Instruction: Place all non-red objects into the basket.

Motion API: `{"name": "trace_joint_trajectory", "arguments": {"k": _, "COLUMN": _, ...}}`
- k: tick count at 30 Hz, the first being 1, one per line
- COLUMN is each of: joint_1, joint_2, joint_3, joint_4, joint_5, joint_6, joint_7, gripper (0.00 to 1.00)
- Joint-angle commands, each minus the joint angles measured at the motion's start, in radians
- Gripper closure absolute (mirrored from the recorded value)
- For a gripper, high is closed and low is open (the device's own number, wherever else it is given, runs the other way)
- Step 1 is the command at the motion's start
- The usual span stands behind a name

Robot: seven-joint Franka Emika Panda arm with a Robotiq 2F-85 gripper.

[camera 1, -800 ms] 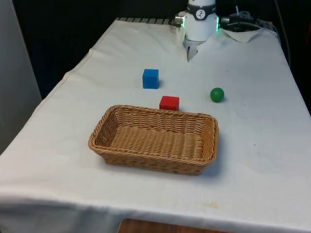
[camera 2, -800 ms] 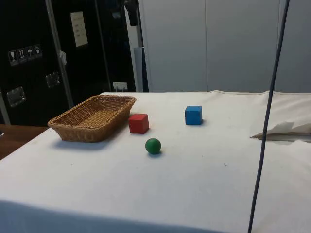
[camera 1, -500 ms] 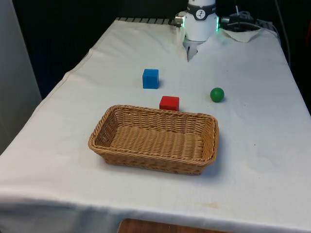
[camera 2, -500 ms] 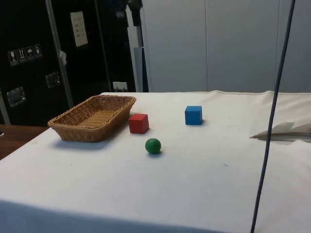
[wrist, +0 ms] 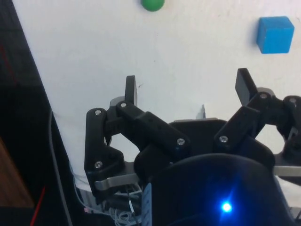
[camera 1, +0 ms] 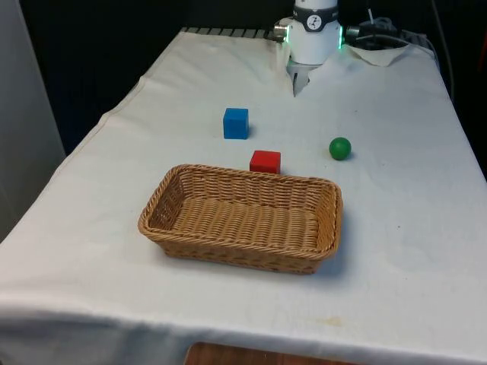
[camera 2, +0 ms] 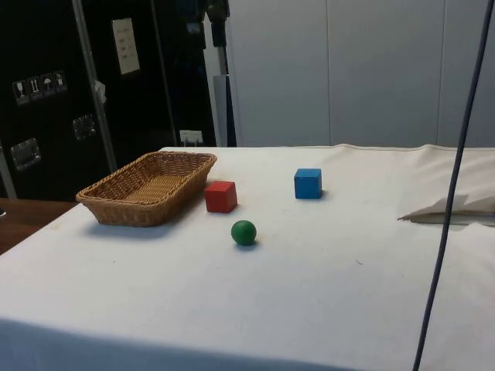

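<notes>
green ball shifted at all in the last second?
No. In the front view the small green ball sits at the same spot to the right of the red cube, beyond the woven wicker basket; same in the side view.

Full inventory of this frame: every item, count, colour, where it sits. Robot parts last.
basket: 1, tan wicker, empty, on the cloth nearest the front camera.
red cube: 1, red, just behind the basket's far rim.
blue cube: 1, blue, farther back, toward the front view's left of the red cube.
green ball: 1, green, toward the front view's right of the red cube, apart from it.
table: 1, white cloth over it.
gripper: 1, black, jaws open and holding nothing, high above the cloth.
</notes>
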Motion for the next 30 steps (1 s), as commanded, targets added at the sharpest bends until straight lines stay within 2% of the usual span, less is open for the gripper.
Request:
{"name": "trace_joint_trajectory", "arguments": {"k": 1, "joint_1": 0.001, "joint_2": -0.003, "joint_3": 0.005, "joint_4": -0.016, "joint_5": -0.005, "joint_6": 0.029, "joint_7": 0.013, "gripper": 0.00}}
{"name": "trace_joint_trajectory", "arguments": {"k": 2, "joint_1": 0.001, "joint_2": -0.004, "joint_3": 0.008, "joint_4": -0.024, "joint_5": -0.005, "joint_6": 0.039, "joint_7": 0.015, "gripper": 0.00}}
{"name": "trace_joint_trajectory", "arguments": {"k": 3, "joint_1": 0.000, "joint_2": 0.001, "joint_3": 0.005, "joint_4": -0.011, "joint_5": 0.000, "joint_6": 0.017, "joint_7": 0.005, "gripper": 0.00}}
{"name": "trace_joint_trajectory", "arguments": {"k": 4, "joint_1": 0.002, "joint_2": -0.007, "joint_3": 0.013, "joint_4": -0.042, "joint_5": -0.008, "joint_6": 0.060, "joint_7": 0.020, "gripper": 0.00}}
{"name": "trace_joint_trajectory", "arguments": {"k": 11, "joint_1": 0.001, "joint_2": -0.016, "joint_3": 0.036, "joint_4": -0.116, "joint_5": -0.015, "joint_6": 0.140, "joint_7": 0.034, "gripper": 0.00}}
{"name": "trace_joint_trajectory", "arguments": {"k": 12, "joint_1": 0.000, "joint_2": -0.009, "joint_3": 0.034, "joint_4": -0.104, "joint_5": -0.001, "joint_6": 0.122, "joint_7": 0.020, "gripper": 0.00}}
{"name": "trace_joint_trajectory", "arguments": {"k": 13, "joint_1": 0.001, "joint_2": -0.017, "joint_3": 0.039, "joint_4": -0.124, "joint_5": -0.016, "joint_6": 0.149, "joint_7": 0.036, "gripper": 0.00}}
{"name": "trace_joint_trajectory", "arguments": {"k": 20, "joint_1": 0.000, "joint_2": -0.018, "joint_3": 0.059, "joint_4": -0.193, "joint_5": -0.012, "joint_6": 0.237, "joint_7": 0.043, "gripper": 0.00}}
{"name": "trace_joint_trajectory", "arguments": {"k": 21, "joint_1": 0.000, "joint_2": -0.013, "joint_3": 0.057, "joint_4": -0.185, "joint_5": -0.001, "joint_6": 0.221, "joint_7": 0.031, "gripper": 0.00}}
{"name": "trace_joint_trajectory", "arguments": {"k": 22, "joint_1": 0.000, "joint_2": -0.017, "joint_3": 0.060, "joint_4": -0.203, "joint_5": -0.011, "joint_6": 0.249, "joint_7": 0.043, "gripper": 0.00}}
{"name": "trace_joint_trajectory", "arguments": {"k": 29, "joint_1": 0.000, "joint_2": -0.007, "joint_3": 0.068, "joint_4": -0.274, "joint_5": -0.007, "joint_6": 0.341, "joint_7": 0.045, "gripper": 0.00}}
{"name": "trace_joint_trajectory", "arguments": {"k": 30, "joint_1": 0.000, "joint_2": -0.012, "joint_3": 0.067, "joint_4": -0.264, "joint_5": -0.001, "joint_6": 0.318, "joint_7": 0.035, "gripper": 0.00}}
